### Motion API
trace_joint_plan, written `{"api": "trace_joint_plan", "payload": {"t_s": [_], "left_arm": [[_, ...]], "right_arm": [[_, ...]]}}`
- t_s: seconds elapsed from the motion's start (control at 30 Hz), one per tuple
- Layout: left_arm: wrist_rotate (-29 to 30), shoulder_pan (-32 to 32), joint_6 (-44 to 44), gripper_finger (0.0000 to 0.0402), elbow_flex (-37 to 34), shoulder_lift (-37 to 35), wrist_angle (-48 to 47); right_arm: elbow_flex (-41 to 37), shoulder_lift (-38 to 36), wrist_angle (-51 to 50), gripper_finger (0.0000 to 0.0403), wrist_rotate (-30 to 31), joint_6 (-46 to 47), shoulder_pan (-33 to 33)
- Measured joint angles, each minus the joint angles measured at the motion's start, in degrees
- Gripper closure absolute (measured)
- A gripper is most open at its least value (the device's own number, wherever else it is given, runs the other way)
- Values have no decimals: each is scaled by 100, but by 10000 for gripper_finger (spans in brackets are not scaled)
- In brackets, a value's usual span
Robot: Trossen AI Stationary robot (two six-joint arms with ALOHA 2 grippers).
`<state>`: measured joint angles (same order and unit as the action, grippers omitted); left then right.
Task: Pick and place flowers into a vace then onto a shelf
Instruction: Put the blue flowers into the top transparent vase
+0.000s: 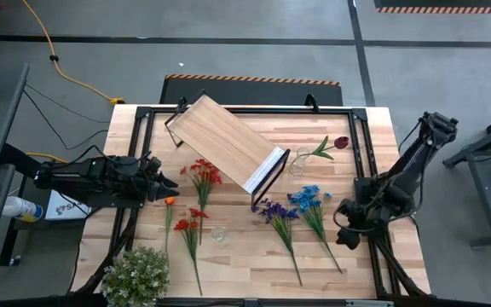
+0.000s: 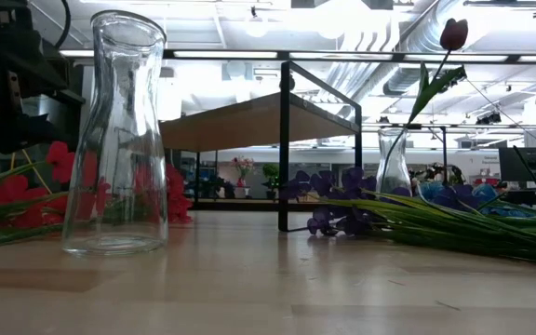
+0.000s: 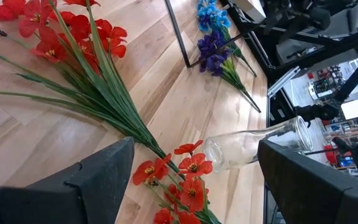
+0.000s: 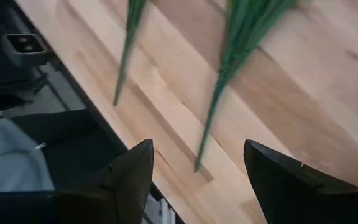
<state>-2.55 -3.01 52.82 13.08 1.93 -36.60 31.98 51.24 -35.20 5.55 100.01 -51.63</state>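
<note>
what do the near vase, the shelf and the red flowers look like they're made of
Near vase: clear glass by the look, glossy; the red blooms show through it.
Shelf: pale wood-grain board, matt, possibly laminate, on a thin black frame that looks like metal.
Red flowers: likely fabric petals on plastic stems; flat, uniform colour.

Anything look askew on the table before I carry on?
Yes. The shelf sits skewed, diagonal to the table edges. The dark red flower leans far out of its small vase. Other sprigs lie loose on the wood.
</note>
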Motion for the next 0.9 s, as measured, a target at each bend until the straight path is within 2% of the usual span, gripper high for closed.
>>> {"api": "trace_joint_plan", "payload": {"t_s": [0.3, 0.9], "left_arm": [[0, 0, 0, 25, 0, 0, -2], [17, 0, 2, 25, 0, 2, -2]], "right_arm": [[-512, 0, 1069, 162, 19, -146, 1], [-666, 0, 1449, 162, 38, -148, 1]]}}
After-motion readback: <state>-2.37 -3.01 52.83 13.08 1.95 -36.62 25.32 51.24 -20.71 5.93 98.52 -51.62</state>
